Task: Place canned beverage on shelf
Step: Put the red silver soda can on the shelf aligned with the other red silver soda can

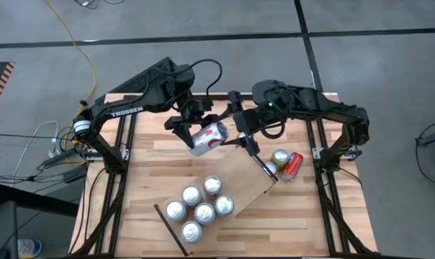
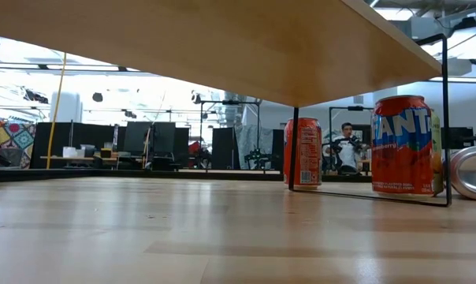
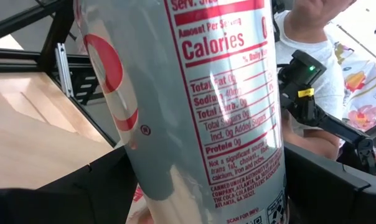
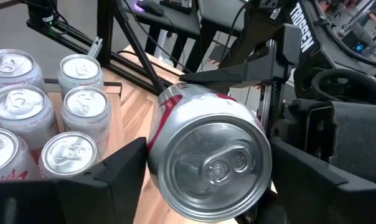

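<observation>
— So how far along is it?

— Six silver cans already stand on the shelf. A seventh, the silver-and-red can, hangs sideways above the shelf's far edge, clamped in the left gripper.

— And the right side?

— The right gripper has its fingers spread around that can's top, not gripping. More cans wait just beyond the shelf's right end.
</observation>
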{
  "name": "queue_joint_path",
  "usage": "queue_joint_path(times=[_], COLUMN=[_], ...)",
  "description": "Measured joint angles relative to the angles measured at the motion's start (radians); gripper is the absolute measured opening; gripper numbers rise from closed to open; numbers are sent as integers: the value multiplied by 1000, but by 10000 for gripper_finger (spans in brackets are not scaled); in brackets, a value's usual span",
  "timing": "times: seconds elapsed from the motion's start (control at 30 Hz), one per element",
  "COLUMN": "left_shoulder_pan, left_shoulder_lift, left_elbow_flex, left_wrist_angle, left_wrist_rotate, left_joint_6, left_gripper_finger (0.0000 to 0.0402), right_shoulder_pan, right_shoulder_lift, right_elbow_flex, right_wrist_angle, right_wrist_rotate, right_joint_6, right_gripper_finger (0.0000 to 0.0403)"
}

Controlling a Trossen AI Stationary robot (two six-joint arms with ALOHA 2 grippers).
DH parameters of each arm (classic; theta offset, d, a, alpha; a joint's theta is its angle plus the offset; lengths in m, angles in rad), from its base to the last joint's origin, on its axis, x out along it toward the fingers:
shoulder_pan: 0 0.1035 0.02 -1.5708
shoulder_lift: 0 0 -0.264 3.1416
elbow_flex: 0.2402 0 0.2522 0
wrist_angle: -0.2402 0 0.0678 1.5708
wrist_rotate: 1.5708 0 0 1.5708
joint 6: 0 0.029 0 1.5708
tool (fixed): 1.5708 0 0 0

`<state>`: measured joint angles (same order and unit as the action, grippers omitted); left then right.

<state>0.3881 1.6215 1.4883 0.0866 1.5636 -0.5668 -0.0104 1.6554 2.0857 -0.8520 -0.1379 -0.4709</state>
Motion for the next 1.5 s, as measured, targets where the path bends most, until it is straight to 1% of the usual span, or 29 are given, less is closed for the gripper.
queue_joint_path(times=[0.13,0.23,0.37,0.5,0.67,0.73,0.87,0.97,1.1,1.23,1.5], left_shoulder_pan=[-1,-1,-2,-1,-8,-9,-13,-13,-13,-13,0], left_shoulder_lift=[0,0,0,0,-1,-1,-1,-2,0,0,0], left_elbow_flex=[0,0,0,0,0,0,0,0,0,0,0], left_wrist_angle=[0,0,1,2,4,4,5,2,-6,-4,2], left_wrist_rotate=[-1,-4,-5,-2,0,-2,-8,-2,-2,-10,-27], left_joint_6=[-1,-3,-14,-16,-29,-30,-45,-71,-78,-78,-72], left_gripper_finger=[332,332,332,332,332,332,332,332,331,331,332], right_shoulder_pan=[11,10,9,9,-5,-5,-6,-6,-6,-6,-5], right_shoulder_lift=[0,0,-1,-1,0,0,0,13,17,20,11], right_elbow_flex=[0,0,0,0,0,0,0,1,2,2,2], right_wrist_angle=[0,0,-2,2,11,11,13,18,9,9,-4], right_wrist_rotate=[0,-23,-33,-36,-61,-64,-105,-118,-141,-145,-127], right_joint_6=[0,-4,-3,-3,5,-2,-1,-5,-14,-17,-13], right_gripper_finger=[272,249,232,235,270,274,268,262,247,232,231])
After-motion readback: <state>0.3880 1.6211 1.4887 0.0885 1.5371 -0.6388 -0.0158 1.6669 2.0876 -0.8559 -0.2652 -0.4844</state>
